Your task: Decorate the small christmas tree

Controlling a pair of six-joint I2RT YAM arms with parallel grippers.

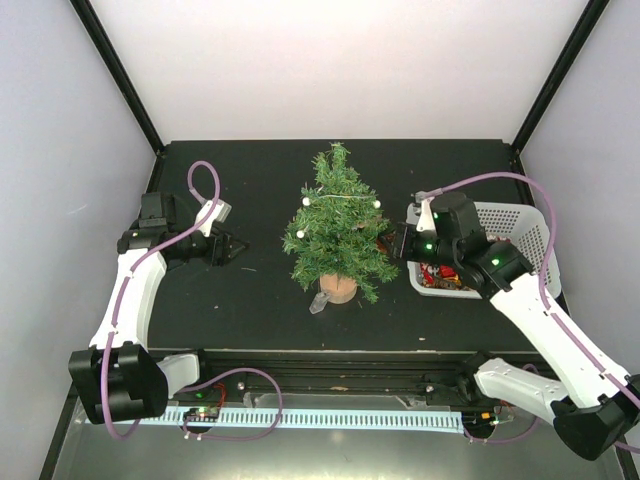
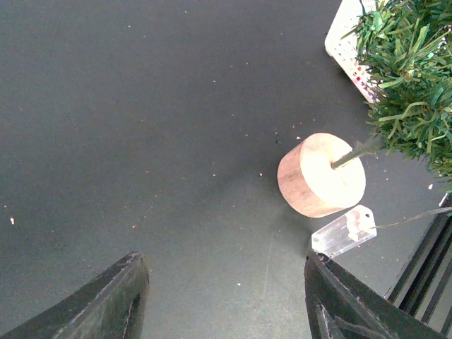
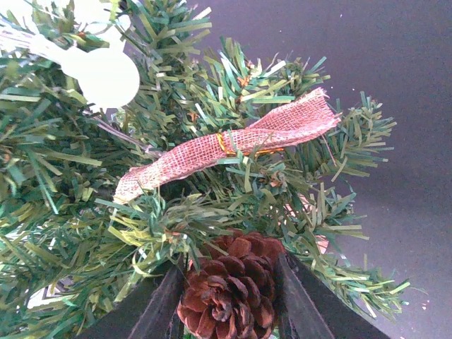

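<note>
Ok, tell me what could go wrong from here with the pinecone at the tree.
The right gripper holds the pinecone among soft branch tips of the small christmas tree; released here, it may slip off and fall.
The tree stands on a small wooden base, and the left gripper is open and apart from it; a push could tip it.
The burlap bow just above might get knocked loose.

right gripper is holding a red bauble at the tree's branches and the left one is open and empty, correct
One thing is off: the right gripper holds a brown pinecone, not a red bauble, as the right wrist view shows. It is at the branches of the small christmas tree, and the left gripper is open and empty.
</note>
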